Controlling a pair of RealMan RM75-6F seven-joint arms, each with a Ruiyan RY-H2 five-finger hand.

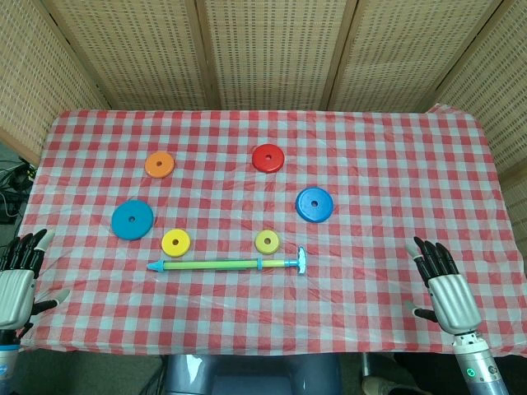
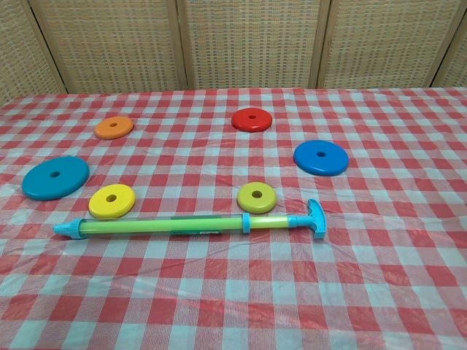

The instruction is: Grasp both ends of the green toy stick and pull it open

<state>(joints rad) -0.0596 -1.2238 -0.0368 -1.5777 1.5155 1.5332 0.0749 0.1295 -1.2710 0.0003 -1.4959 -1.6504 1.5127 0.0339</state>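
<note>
Green toy stick (image 1: 216, 265) untouched – label unreadable – both hands empty, fingers spread.

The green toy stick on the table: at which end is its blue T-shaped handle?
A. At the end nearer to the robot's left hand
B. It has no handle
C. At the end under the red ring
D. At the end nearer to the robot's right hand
D: the blue T-shaped handle is at the end of the green toy stick toward the right hand; the pointed tip faces the left hand.
</note>
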